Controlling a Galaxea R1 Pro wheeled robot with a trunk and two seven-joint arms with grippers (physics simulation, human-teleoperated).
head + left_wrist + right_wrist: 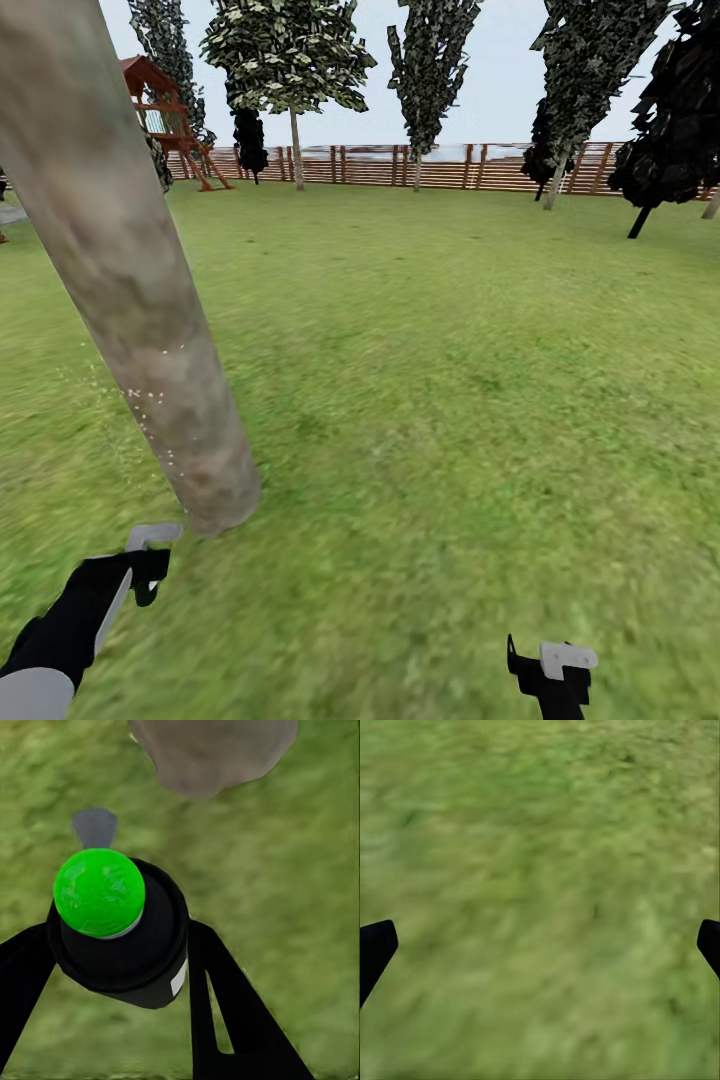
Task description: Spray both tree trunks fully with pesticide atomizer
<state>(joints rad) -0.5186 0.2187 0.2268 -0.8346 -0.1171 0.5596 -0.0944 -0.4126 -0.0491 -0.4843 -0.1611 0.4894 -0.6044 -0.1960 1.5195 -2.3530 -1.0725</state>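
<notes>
The left tool (112, 967) is clamped on the black, green-capped pesticide atomizer (120, 937), near the base of the thick, smooth grey-tan tree trunk (130, 290). White droplets speckle only its lower part, so coverage looks partial. The right tool (540, 945) hangs spread apart over grass.

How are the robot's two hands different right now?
The left gripper is shut on the atomizer, a black bottle with a green top; the right gripper is open and holds nothing. The left gripper is beside the tree trunk; the right gripper hangs over bare lawn. Both have black fingers and sit low above the grass.
</notes>
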